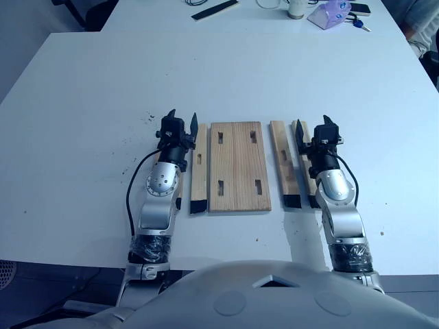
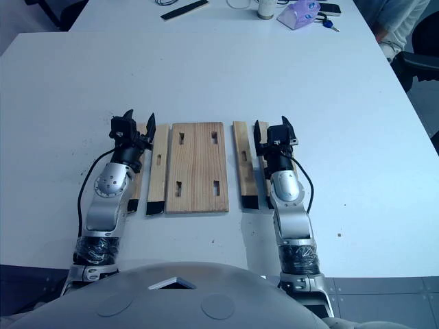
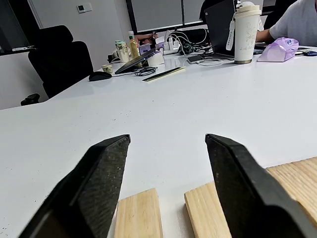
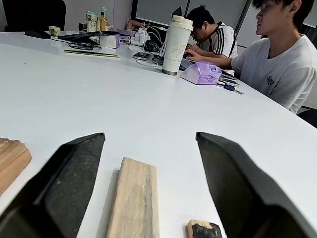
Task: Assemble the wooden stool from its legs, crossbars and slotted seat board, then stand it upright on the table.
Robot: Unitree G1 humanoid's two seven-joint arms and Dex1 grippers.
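The slotted seat board lies flat at the table's middle. A wooden leg with a black end lies along its left side, and another strip lies partly under my left arm. Two more legs lie to the right of the board, the outer one partly under my right arm. My left gripper is open and empty, low over the far ends of the two left strips. My right gripper is open, its fingers either side of the outer right leg's far end.
Along the far table edge stand a tumbler, a purple pouch, keys, a phone and a black strip. People sit beyond that edge. Bare white table stretches ahead of both grippers and to either side.
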